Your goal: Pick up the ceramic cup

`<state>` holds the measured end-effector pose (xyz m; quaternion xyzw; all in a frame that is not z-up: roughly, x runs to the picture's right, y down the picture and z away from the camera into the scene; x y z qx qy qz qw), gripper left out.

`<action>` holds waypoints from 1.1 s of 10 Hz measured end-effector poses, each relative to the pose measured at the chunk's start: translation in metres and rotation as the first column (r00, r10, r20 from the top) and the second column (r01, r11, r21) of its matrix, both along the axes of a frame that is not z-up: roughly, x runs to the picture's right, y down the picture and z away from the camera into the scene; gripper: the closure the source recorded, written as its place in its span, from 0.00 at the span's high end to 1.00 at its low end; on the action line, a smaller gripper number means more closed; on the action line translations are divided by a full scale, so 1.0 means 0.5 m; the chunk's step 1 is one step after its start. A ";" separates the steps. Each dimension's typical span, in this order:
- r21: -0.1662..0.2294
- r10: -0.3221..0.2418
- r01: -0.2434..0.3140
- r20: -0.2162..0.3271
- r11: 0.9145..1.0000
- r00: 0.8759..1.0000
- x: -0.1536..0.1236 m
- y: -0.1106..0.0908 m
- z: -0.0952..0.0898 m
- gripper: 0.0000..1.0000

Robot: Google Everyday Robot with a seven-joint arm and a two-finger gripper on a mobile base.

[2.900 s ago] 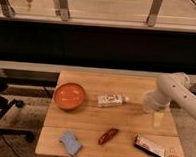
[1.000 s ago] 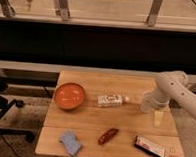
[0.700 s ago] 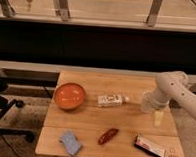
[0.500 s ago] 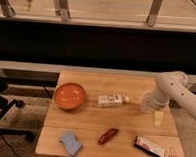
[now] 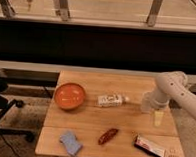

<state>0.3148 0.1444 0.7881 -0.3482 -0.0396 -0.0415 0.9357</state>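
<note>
Gripper (image 5: 150,107) beside the cup (image 5: 158,118), on the right of the worktop (image 5: 136,88).
The cup stands upright, long axis vertical, rim up, at 4 o'clock from the bottle (image 5: 111,100). The gripper hangs just at the cup's 11 o'clock; I cannot tell whether it is spread or pressed together.

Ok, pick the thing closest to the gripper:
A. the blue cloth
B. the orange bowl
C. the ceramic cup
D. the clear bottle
C: the gripper hangs close over the ceramic cup at the right side of the table, and the other three things lie further left.
</note>
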 end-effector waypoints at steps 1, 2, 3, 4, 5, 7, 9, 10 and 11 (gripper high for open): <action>-0.002 -0.004 0.004 0.002 1.000 1.000 0.001 0.000 -0.001 1.00; -0.002 -0.006 0.006 0.004 1.000 1.000 0.001 0.000 0.000 1.00; -0.002 -0.007 0.007 0.005 1.000 1.000 0.001 -0.001 0.000 1.00; -0.004 -0.010 0.010 0.007 1.000 1.000 0.002 0.000 0.001 1.00; -0.004 -0.012 0.012 0.009 1.000 1.000 0.001 0.000 0.001 1.00; -0.005 -0.015 0.015 0.011 1.000 1.000 0.002 -0.001 0.001 1.00; -0.008 -0.021 0.021 0.015 1.000 1.000 0.003 0.000 0.002 1.00; -0.008 -0.023 0.024 0.016 1.000 1.000 0.002 -0.002 0.002 1.00; -0.009 -0.026 0.026 0.018 1.000 0.999 0.001 -0.002 0.004 1.00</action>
